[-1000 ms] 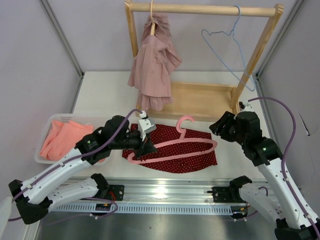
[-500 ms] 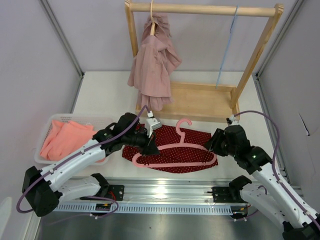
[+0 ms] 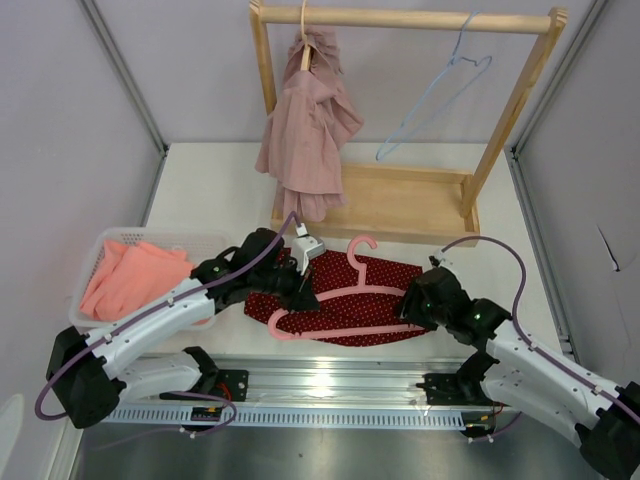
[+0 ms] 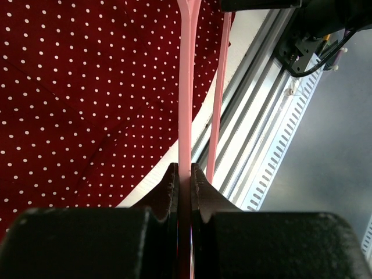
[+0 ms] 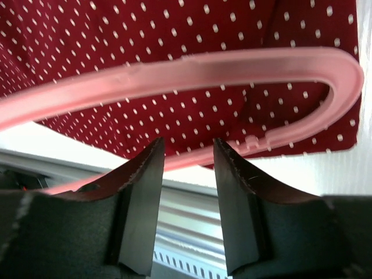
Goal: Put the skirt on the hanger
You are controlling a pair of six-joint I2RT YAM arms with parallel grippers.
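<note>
A dark red skirt with white dots (image 3: 350, 312) lies flat on the table near its front edge. A pink plastic hanger (image 3: 350, 296) is held just above it. My left gripper (image 3: 303, 292) is shut on the hanger's left end; the pink bar (image 4: 186, 104) runs straight out from between the shut fingers. My right gripper (image 3: 408, 306) is open at the hanger's right end. In the right wrist view the hanger's curved end (image 5: 343, 81) lies over the skirt (image 5: 174, 35), ahead of the open fingers (image 5: 142, 192).
A wooden rack (image 3: 400, 200) stands at the back, with a pink garment (image 3: 305, 125) and a swinging blue wire hanger (image 3: 440, 95) hung on it. A white basket (image 3: 95, 250) with an orange cloth (image 3: 130, 275) sits at the left. The metal rail (image 3: 330, 385) runs along the front.
My right arm has swung down and left to the hanger's right end. My left gripper has shifted the pink hanger slightly. The blue wire hanger on the rack is swinging.
</note>
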